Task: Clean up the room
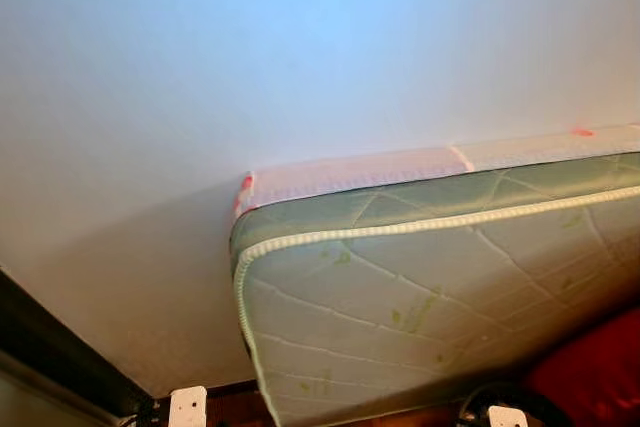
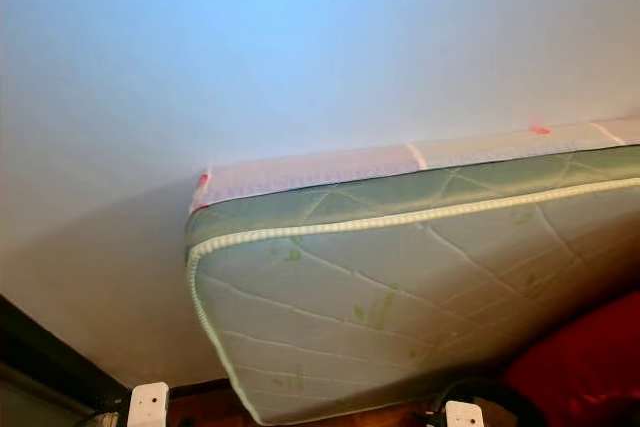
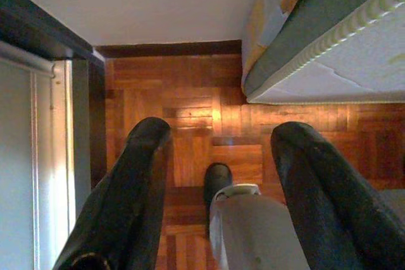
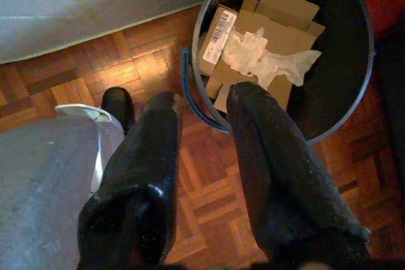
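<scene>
My right gripper hangs open over the parquet floor, its fingertips at the near rim of a round black bin. Inside the bin lie flattened cardboard pieces and a crumpled white tissue. A blue handle curves along the bin's edge. My left gripper is open too, pointing down at bare parquet with nothing between its fingers. My own grey leg and black foot stand below it.
A pale green quilted mattress leans against the white wall straight ahead, its corner reaching toward the floor. Something red sits at the lower right. A dark frame with a white panel runs along my left.
</scene>
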Robot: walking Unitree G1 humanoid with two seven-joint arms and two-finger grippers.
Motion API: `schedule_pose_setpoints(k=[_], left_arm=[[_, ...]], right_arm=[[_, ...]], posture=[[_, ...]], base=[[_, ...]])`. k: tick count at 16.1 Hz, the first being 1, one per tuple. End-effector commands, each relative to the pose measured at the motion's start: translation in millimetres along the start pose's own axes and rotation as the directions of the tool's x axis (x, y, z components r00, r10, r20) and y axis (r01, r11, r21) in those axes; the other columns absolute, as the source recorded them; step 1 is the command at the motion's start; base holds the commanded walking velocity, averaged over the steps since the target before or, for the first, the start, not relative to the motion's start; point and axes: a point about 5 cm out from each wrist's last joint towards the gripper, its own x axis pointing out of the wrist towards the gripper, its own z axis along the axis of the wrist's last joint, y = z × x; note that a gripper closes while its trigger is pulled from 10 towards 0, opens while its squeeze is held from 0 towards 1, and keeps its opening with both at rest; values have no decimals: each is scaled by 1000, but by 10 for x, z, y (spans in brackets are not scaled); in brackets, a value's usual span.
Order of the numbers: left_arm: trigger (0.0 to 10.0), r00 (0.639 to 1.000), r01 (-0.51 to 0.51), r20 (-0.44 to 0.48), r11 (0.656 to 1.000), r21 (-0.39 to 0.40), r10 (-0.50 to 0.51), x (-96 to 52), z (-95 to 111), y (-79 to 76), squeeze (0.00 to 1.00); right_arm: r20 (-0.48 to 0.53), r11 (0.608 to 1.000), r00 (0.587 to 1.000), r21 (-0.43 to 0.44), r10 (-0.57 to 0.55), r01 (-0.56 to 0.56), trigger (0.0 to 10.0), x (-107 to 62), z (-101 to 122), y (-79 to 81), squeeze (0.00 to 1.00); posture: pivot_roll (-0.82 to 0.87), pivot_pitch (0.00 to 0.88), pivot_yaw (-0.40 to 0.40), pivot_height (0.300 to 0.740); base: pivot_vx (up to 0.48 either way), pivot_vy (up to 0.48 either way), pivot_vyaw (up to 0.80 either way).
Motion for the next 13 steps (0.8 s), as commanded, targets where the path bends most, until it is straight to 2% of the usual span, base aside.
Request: schedule_pose_setpoints(k=[1, 13], left_arm=[[10000, 988, -89, -128, 996, 11, 89, -47, -67, 519, 0], [10000, 989, -83, -125, 996, -4, 82, -49, -73, 513, 0]], right_arm=[[-28, 983, 987, 97, 158, -155, 10000, -30, -72, -128, 0], [-34, 985, 987, 86, 154, -151, 10000, -30, -74, -133, 0]], posture=[[75, 0, 1, 740], [76, 0, 0, 740]], base=[[0, 0, 0], [0, 0, 0]])
